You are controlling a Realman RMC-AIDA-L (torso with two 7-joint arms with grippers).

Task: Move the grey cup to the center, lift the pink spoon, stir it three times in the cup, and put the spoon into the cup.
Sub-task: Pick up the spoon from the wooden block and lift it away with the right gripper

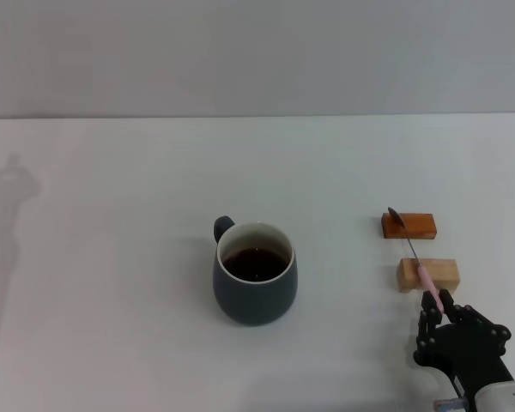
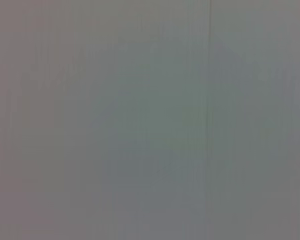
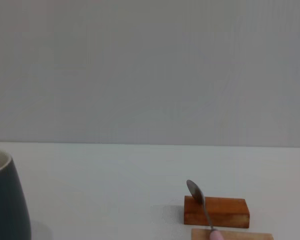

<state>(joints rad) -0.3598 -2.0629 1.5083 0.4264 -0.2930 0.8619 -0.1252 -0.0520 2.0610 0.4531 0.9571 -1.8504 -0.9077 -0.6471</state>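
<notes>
— Just ahead of the right gripper [image 1: 436,307], seen from the head, what lies there?
— The pink spoon [image 1: 416,262], propped across a dark wooden block [image 1: 409,226] and a pale wooden block [image 1: 428,274]. The blocks hold it off the white table [image 1: 112,300], so fingers can get under the handle. The gripper is closing on the handle's near end.
— And the grey cup [image 1: 255,273]?
— Well off to that gripper's left, near the table's middle, dark liquid inside, so I judge the cup move done and the lift next.
— The left wrist camera?
— Only blank grey; the left gripper is nowhere visible.
— The right wrist camera?
— The spoon [image 3: 200,200] runs away from the gripper, its bowl raised over the dark block [image 3: 217,211]; the cup's wall [image 3: 7,205] sits at the frame edge.
</notes>
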